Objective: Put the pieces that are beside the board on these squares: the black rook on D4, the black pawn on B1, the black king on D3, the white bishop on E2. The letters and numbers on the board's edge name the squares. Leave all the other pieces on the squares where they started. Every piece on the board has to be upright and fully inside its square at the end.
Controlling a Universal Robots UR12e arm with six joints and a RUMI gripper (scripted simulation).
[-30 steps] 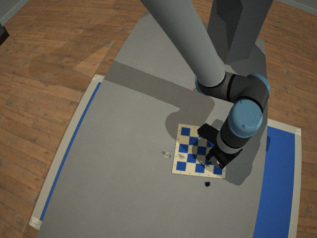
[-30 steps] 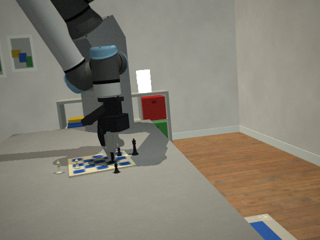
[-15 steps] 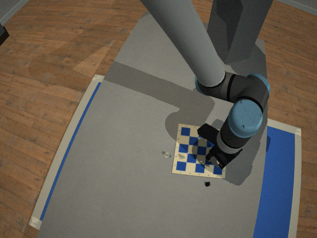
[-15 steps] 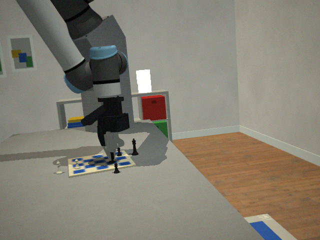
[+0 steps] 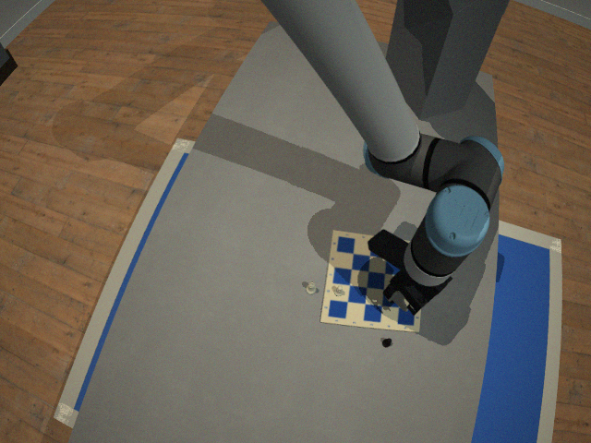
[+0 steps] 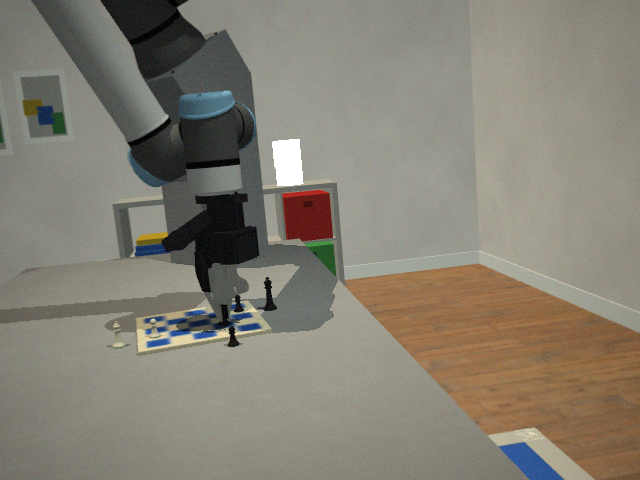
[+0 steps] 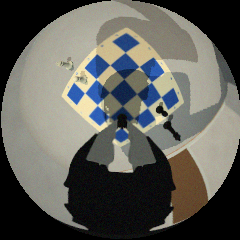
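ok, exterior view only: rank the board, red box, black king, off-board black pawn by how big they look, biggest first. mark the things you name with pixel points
Board (image 5: 357,309) (image 6: 178,339) (image 7: 87,105)
Red box (image 6: 307,219)
Black king (image 6: 268,298) (image 7: 172,131)
Off-board black pawn (image 5: 386,341) (image 6: 233,337)

Board is partly blocked by the pincer (image 5: 398,303) (image 6: 223,315) (image 7: 122,120) but still widest. No ties.

Bishop (image 5: 311,288) (image 6: 117,335) (image 7: 65,64) apparently beside the board (image 5: 369,325) (image 6: 180,344) (image 7: 73,107)
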